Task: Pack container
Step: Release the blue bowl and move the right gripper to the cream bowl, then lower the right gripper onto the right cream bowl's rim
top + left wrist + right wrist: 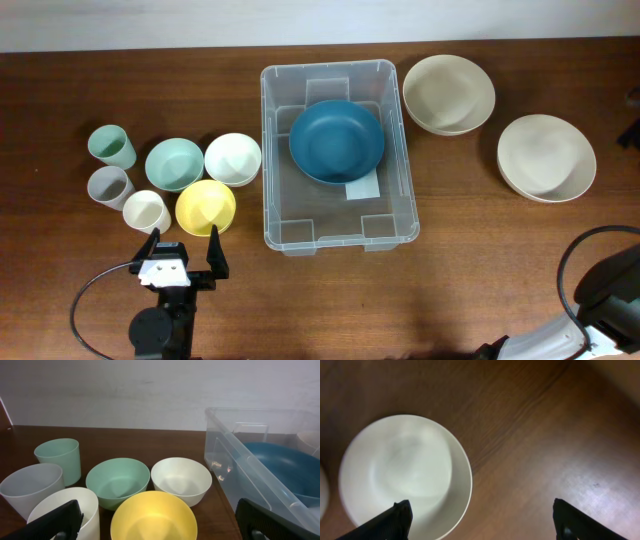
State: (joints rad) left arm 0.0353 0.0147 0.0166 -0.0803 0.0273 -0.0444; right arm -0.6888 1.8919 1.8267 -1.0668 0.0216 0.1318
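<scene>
**woodgrain_42:** What's the state of the fingers here?

**binpacker:** The left fingers (215, 255) are spread wide with nothing in them. They sit low in the overhead frame, just below the yellow bowl (206, 207) and the white cup (146, 211). The right fingers (395, 520) are also wide apart and empty, and they hang over bare surface (530, 435). A cream bowl (405, 475) fills the left of that wrist frame.

**woodgrain_42:** And the container?

**binpacker:** The container (300, 210) is in the centre of the overhead shot, standing on the surface. A blue bowl (337, 140) sits inside it, in the upper half. To its left there's a white bowl (233, 158), a green bowl (174, 163), a green cup (111, 146) and a grey cup (109, 186). Two cream bowls (448, 93) (546, 156) are off to the upper right, outside it.
</scene>
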